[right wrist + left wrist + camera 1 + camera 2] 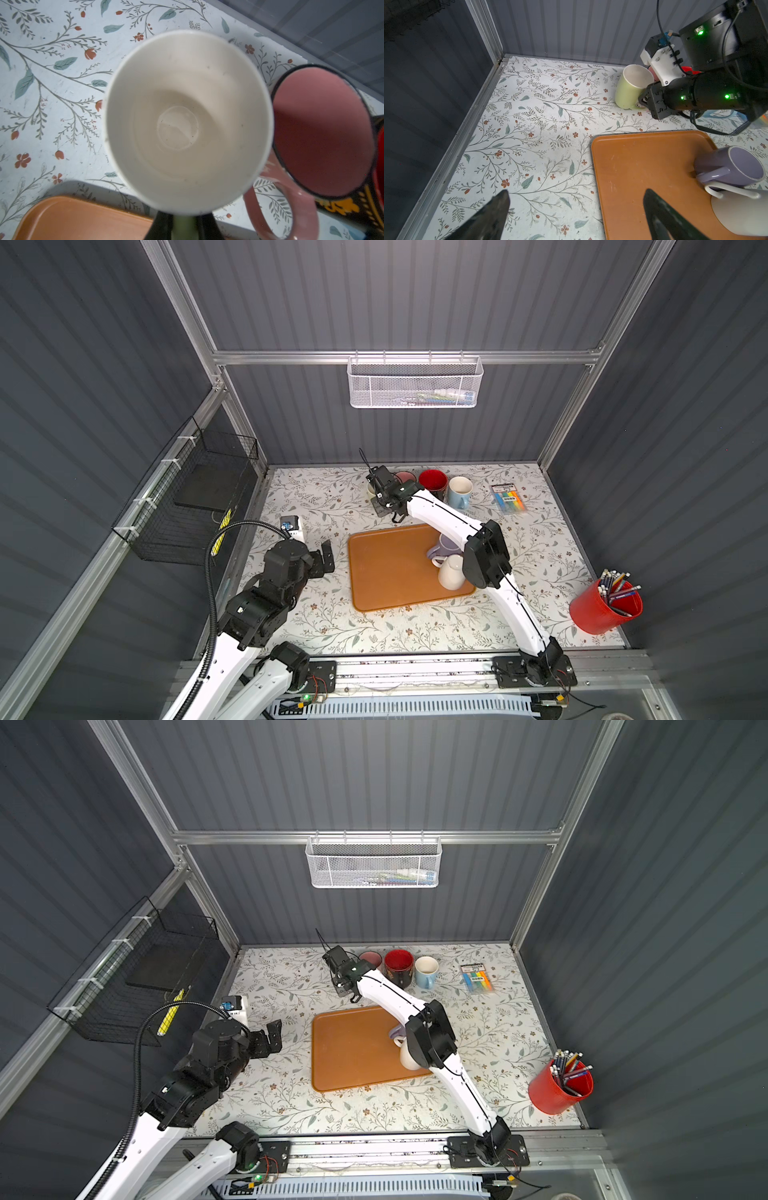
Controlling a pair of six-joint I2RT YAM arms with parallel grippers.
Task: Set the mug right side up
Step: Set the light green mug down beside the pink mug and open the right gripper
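By the left edge of the counter [540, 539] the left claw [325, 559] hovers with its jaws spread wide and nothing between them, taking no part in the turning. Further right, close to the back edge and left of its middle, sits the task's thing: the green mug [629, 87]. It shows its mouth upward, and the right wrist view looks straight down into its pale, empty inside. The right claw [184, 227] is clamped on a green part at the mug's side, which I take to be the handle. In the left wrist view the mug leans a little, and I cannot tell whether its base lies flat on the counter or is just above it. By my reading the turn itself is done; what is left is to settle the mug, let go and draw the arm back. Just beside it to the right stands a pink mug [320, 128], so close that the two may touch, then a red mug [432, 481] and a blue mug [459, 491], all mouth up along the back edge. On the tray [386, 568] at the counter's middle a purple mug [733, 166] lies on its side and a white mug [741, 214] seems to stand mouth down (possibly more turning to come).
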